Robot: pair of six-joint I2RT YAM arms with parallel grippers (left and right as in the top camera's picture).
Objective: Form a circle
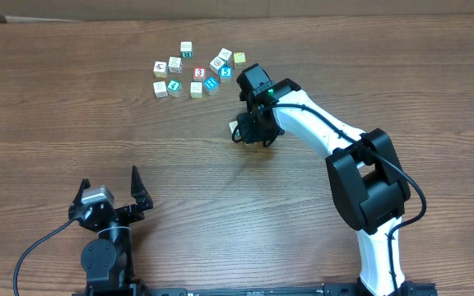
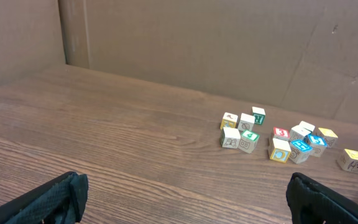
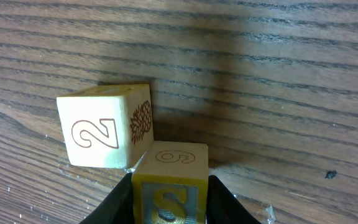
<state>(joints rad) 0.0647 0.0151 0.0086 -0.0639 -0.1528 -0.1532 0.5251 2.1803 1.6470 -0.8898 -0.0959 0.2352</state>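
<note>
The right gripper [image 3: 169, 206] is clamped on a small yellow cube [image 3: 169, 177], its dark fingers pressing two opposite faces; the block is smooth painted wood with sharp edges, a raised S on the side and a looped numeral on top. Touching it corner to face is a pale cube [image 3: 104, 134] of bare wood, printed with a 2 and a pineapple. Both sit near the middle of the grained brown table [image 1: 72, 140]. From there the circle [image 1: 174, 85], a tight group of four white, teal-marked and yellowish blocks, lies toward the far edge and to the robot's left, with loose cubes [image 1: 211, 83] scattered between. A cube has no long axis, so I judge that only the heading matters. The left gripper [image 1: 109, 182] stands wide open and empty by the near edge, well apart, so the right arm is nearer.
</note>
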